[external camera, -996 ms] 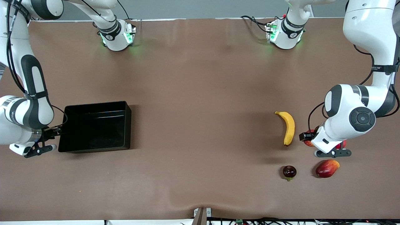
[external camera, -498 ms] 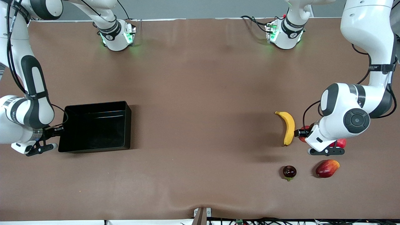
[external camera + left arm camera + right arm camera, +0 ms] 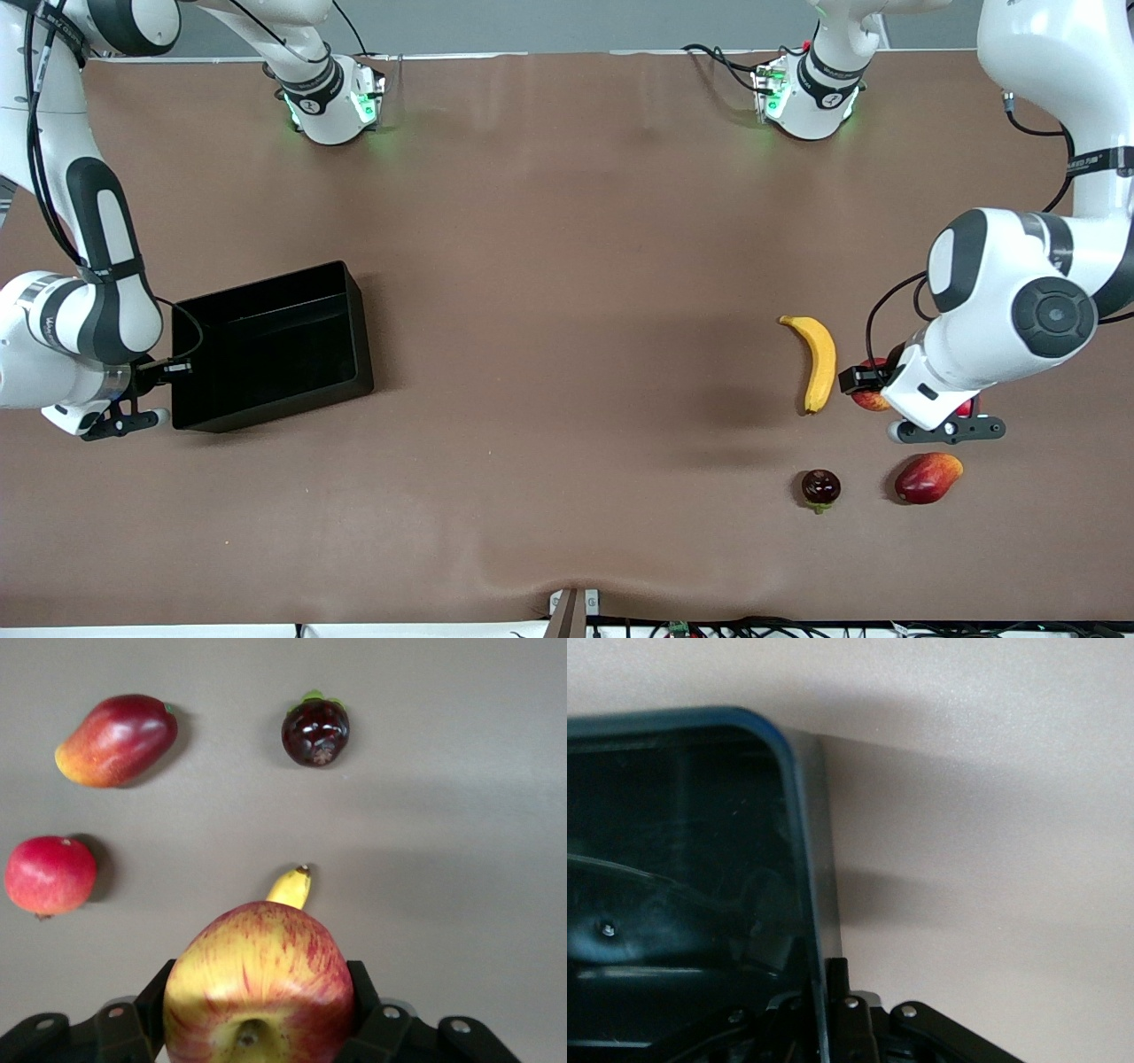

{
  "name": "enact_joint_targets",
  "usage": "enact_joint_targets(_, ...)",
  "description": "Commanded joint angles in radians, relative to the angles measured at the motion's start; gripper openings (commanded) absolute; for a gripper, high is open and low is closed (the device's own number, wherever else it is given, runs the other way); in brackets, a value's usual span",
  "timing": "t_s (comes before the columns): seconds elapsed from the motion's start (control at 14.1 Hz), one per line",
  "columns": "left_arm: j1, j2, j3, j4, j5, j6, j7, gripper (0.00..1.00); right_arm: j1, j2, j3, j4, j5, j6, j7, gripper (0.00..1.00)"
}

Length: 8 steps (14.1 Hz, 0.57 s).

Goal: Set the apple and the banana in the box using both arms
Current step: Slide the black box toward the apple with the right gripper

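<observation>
My left gripper (image 3: 257, 1028) clamped the apple (image 3: 259, 985) above the table, the banana (image 3: 820, 362) lying just beside it. My right gripper (image 3: 819, 1010) pinched the wall of the box (image 3: 266, 346), which sat skewed at my right arm's end.

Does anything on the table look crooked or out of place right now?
The box sits askew, its walls skewed to the table's edges, with the right pincer clamped on its wall. Otherwise nothing stands out: the left pincer holds the apple beside the banana.
</observation>
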Motion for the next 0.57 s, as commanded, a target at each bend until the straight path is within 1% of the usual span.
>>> enact_joint_targets(0.0, 0.005, -0.057, 0.002, -0.001, -0.041, -0.067, -0.009, 0.0, 0.017, -0.043, 0.007, 0.01, 0.026, -0.022, 0.04, 0.0)
enact_joint_targets(0.14, 0.0, -0.076, 0.002, 0.002, -0.058, -0.075, -0.059, 0.0, 0.031, -0.066, 0.007, 0.012, 0.064, -0.035, 0.084, 0.0)
enact_joint_targets(0.28, 0.008, -0.079, 0.002, 0.009, -0.058, -0.075, -0.084, 0.0, 0.068, -0.097, 0.007, 0.013, 0.09, -0.048, 0.098, 0.0)
enact_joint_targets(0.36, 0.008, -0.077, 0.003, 0.026, -0.059, -0.075, -0.084, 0.0, 0.091, -0.117, 0.007, 0.013, 0.107, -0.057, 0.13, 0.0)
enact_joint_targets(0.5, 0.005, -0.079, 0.002, 0.034, -0.088, -0.075, -0.107, 0.0, 0.152, -0.155, 0.007, 0.013, 0.112, -0.077, 0.244, 0.0)
